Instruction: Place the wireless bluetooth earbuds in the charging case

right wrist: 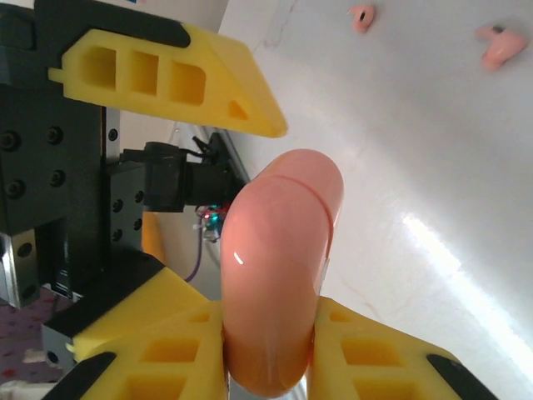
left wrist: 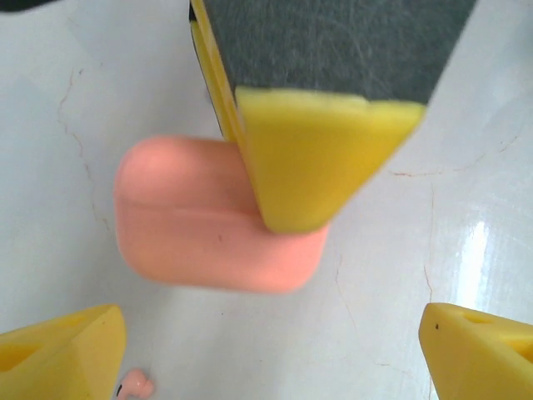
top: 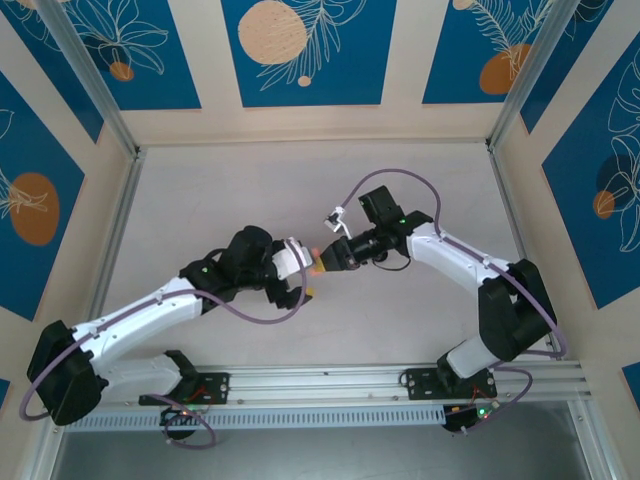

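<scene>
At the centre of the table [top: 300, 190], the salmon-pink charging case [top: 318, 262] sits between the tips of the two arms. The right gripper [right wrist: 271, 354], reaching in from 3 o'clock, is clamped on the case. Its yellow fingers [right wrist: 375, 358] press the two broad faces at one end, leaving the rounded far end and the lid seam across it free. The case appears to be held clear of the surface, though how high cannot be told.

The left gripper [left wrist: 266, 358], coming from 8 o'clock, stands with its jaws spread wide, one tip on either side of the case. Neither tip touches the case, and the gripper holds nothing. This arrangement probably lets one arm steady the case while the other is free to work on it. The lid is shut, so it must be opened before anything can go in.

Two salmon-pink earbuds [right wrist: 498, 48] lie on the table, apart from each other, at about 1 o'clock of the case in the right wrist view. In the left wrist view one earbud shows at 7 o'clock of the case, just beside a left fingertip. Neither earbud is in the case yet.
</scene>
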